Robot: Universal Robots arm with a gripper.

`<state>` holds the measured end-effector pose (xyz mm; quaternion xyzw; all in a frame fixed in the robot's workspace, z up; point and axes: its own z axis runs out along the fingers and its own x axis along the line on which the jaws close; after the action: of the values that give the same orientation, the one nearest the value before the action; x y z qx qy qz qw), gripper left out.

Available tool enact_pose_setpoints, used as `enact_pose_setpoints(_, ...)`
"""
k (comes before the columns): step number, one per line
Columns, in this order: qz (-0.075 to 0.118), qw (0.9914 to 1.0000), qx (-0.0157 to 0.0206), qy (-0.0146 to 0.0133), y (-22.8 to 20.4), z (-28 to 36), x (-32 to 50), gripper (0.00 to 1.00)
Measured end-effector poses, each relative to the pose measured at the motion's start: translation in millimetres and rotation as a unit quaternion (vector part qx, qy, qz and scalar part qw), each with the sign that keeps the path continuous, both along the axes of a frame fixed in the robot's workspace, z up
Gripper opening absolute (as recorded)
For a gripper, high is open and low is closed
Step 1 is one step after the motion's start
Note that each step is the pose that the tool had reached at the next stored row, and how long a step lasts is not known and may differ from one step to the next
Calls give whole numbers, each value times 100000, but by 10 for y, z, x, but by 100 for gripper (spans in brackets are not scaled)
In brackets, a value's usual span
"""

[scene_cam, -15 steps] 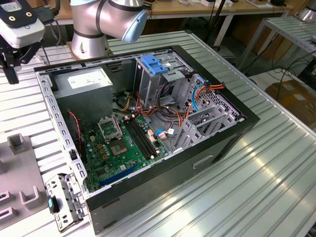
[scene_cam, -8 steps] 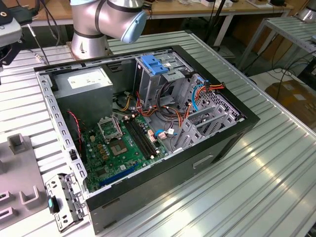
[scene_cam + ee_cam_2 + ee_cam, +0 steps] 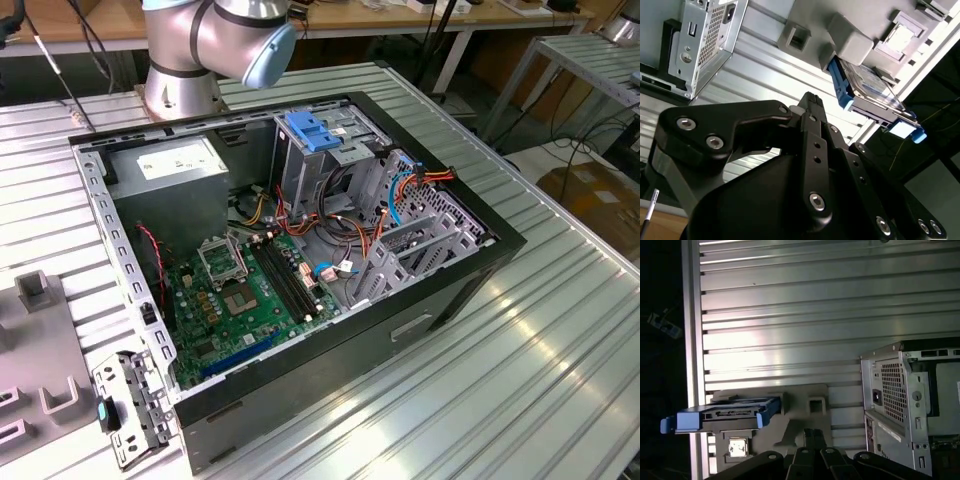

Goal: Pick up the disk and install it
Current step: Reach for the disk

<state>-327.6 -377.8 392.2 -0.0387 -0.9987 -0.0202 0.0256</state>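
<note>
The disk (image 3: 722, 416) rests in a grey holder (image 3: 800, 412) on the ribbed metal table; its blue side rails and dark edge face the first wrist view. In the second wrist view the disk (image 3: 867, 85) shows its labelled face between blue rails, tucked under a grey block of the holder. My gripper (image 3: 813, 432) is away from the disk with bare table between them; its two black fingertips lie side by side, shut on nothing. The gripper (image 3: 810, 99) shows edge-on in the second wrist view above its black linkage.
The open computer case (image 3: 450, 290) sits mid-table with motherboard, cables and a blue ribbed latch (image 3: 310, 132) over the drive cage. Its rear panel (image 3: 900, 390) stands near the gripper. A grey fixture (image 3: 40, 350) and a metal bracket (image 3: 130, 405) lie at the exterior view's left.
</note>
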Motion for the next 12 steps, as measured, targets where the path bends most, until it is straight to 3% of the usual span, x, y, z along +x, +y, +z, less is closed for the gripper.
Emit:
enact_pose_setpoints(4, 1, 100000, 2, -4, 5, -1, -129, 11)
enact_pose_setpoints(12, -3, 100000, -3, 7, 21, -3, -471, 11)
